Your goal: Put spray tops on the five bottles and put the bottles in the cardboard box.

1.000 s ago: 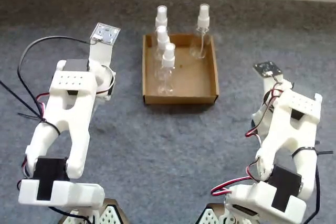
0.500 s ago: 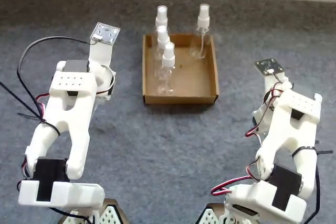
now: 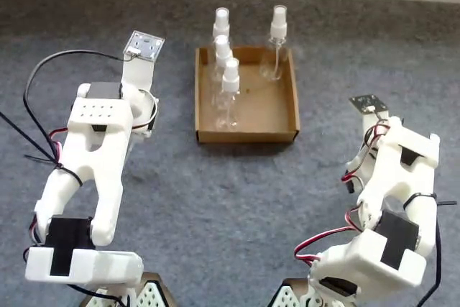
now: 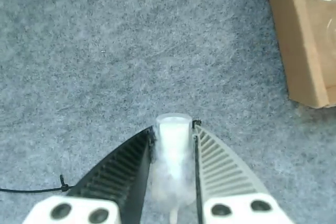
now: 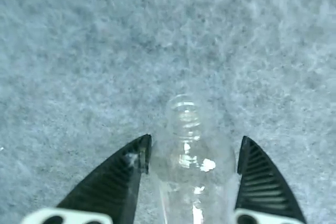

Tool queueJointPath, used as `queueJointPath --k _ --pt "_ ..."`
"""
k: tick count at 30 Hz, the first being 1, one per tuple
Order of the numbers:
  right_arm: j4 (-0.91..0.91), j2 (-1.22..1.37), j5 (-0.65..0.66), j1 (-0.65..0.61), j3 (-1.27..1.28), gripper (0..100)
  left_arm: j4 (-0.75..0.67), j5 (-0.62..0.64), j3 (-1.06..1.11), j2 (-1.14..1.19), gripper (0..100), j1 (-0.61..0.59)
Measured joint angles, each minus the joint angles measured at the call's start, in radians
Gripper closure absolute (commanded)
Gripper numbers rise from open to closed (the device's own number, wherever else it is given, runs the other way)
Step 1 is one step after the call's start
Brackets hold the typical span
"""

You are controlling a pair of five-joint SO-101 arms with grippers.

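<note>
My left gripper [image 4: 173, 127] is shut on a white spray top [image 4: 173, 148], held above the grey carpet to the left of the cardboard box [image 3: 293, 116]. The jaws of my right gripper [image 5: 193, 142] are open on both sides of a clear bottle [image 5: 191, 169] whose neck is open and has no top. It rests on the carpet, to the right of the box and nearer than it. Several clear bottles [image 3: 230, 95] with white spray tops stand upright in the box, most along its left side and one [image 3: 277, 41] in the far right corner.
The left arm [image 3: 100, 141] and right arm [image 3: 395, 170] flank a bare stretch of grey carpet in front of the box. A corner of the box wall [image 4: 299, 51] lies close to the left gripper. A black cable [image 3: 43, 70] loops beside the left arm.
The right arm has come down a little, to the carpet. The left arm and the bottles in the box have not moved.
</note>
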Motion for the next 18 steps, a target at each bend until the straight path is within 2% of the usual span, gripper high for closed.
queueJointPath --k 7,9,13,18 --pt "0.000 0.000 0.068 0.003 0.000 78.9 0.000 0.000 0.000 0.000 100 0.000" --pt "0.000 0.000 0.068 0.005 0.000 82.5 0.000 0.000 0.000 0.000 100 0.000" --pt "0.000 0.000 0.068 0.005 0.000 98.8 0.000 0.000 0.000 0.000 100 0.000" --pt "0.000 0.000 0.068 0.037 0.000 99.5 0.000 0.000 0.000 0.000 100 0.000"
